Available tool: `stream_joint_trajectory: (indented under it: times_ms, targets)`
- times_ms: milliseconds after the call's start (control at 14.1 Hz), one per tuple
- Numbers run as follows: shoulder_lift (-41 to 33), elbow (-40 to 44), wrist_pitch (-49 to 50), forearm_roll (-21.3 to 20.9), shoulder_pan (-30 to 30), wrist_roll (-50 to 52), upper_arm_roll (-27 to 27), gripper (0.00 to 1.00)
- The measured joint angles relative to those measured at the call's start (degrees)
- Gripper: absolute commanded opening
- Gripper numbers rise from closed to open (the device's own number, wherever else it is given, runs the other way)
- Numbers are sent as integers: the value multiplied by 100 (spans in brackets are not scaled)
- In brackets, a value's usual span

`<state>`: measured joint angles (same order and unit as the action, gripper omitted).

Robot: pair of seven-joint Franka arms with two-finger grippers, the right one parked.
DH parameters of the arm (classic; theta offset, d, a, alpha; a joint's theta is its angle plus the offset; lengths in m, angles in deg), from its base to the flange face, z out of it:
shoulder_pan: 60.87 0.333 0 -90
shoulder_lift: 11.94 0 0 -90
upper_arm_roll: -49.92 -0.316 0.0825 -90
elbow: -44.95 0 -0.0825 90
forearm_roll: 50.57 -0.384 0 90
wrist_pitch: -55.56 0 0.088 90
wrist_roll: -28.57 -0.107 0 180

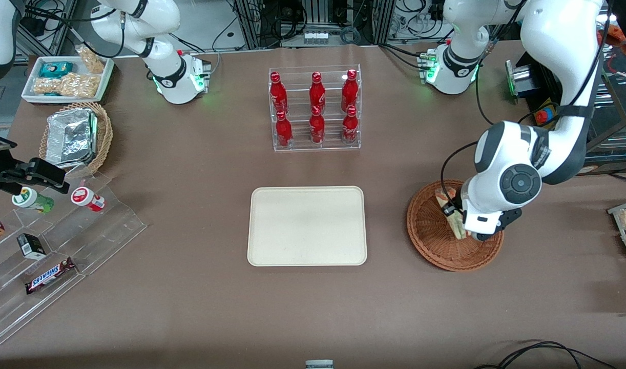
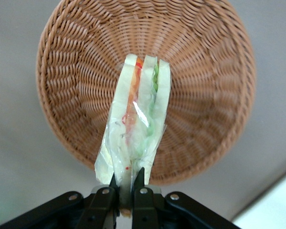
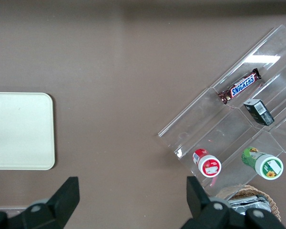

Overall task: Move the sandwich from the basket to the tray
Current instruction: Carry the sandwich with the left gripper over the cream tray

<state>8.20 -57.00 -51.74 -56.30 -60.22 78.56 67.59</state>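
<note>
My gripper [image 2: 126, 188] is clenching the sandwich [image 2: 136, 119] above the basket [image 1: 431, 233] near the brown desk's [image 1: 190, 307] working-arm end; the tray [image 1: 307, 225] is lying mid-desk.

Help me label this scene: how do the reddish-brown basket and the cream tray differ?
The basket is round and woven wicker; the tray is a smooth rectangle with rounded corners. The basket sits under the gripper, which is shut on the wrapped sandwich; the tray holds nothing. The basket lies toward the working arm's end, the tray mid-table. Both are shallow and rest on the brown table.
</note>
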Motion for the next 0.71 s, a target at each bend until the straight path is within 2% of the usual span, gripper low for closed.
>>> stream_joint_trajectory:
  times_ms: [354,496,708]
  targets:
    - [24,234,126,-6,-1360,130,45,7]
    - [299,448,34,-22,-1921,131,46,8]
    - [1006,1015,-211,-374,-2548,127,43,9]
